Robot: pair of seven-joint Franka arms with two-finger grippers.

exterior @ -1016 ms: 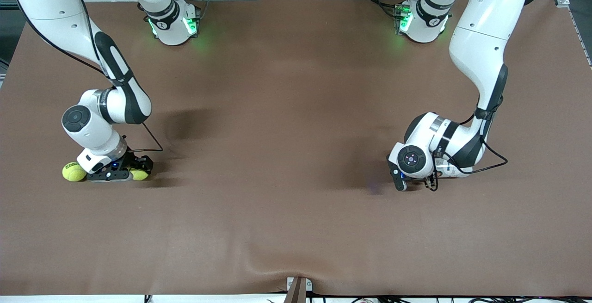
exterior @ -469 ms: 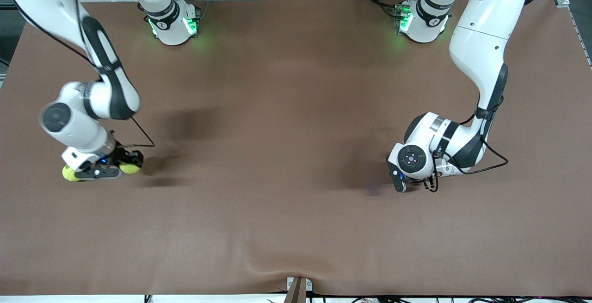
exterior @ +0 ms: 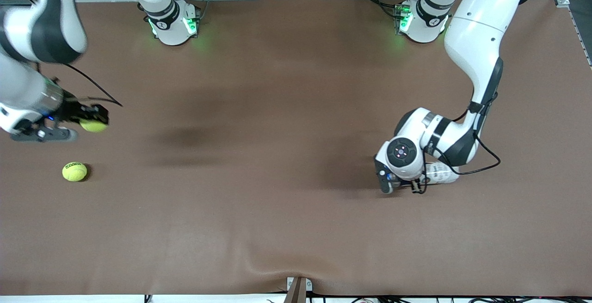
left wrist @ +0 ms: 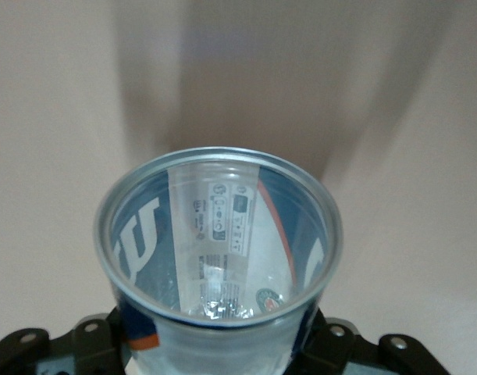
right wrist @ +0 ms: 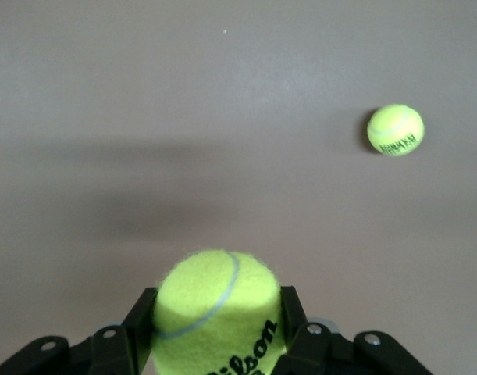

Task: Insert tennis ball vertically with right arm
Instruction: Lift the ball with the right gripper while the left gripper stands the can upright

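Note:
My right gripper [exterior: 91,124] is shut on a yellow-green tennis ball [exterior: 94,126], held up above the table at the right arm's end. In the right wrist view that ball [right wrist: 216,308] fills the space between the black fingers [right wrist: 137,324]. My left gripper [exterior: 418,182] is shut on a clear plastic ball can [exterior: 440,173] with a blue and white label, held low over the table toward the left arm's end. The left wrist view looks into the can's open mouth [left wrist: 144,234], which holds nothing.
A second tennis ball [exterior: 74,171] lies loose on the brown table cloth [exterior: 277,155], below the right gripper and apart from it; the right wrist view shows this ball [right wrist: 395,130] too. A cloth ridge rises at the front edge [exterior: 273,261].
The right gripper has risen from the table with one ball and moved toward the right arm's end, leaving the second ball where it lay. The left arm has shifted slightly with the can.

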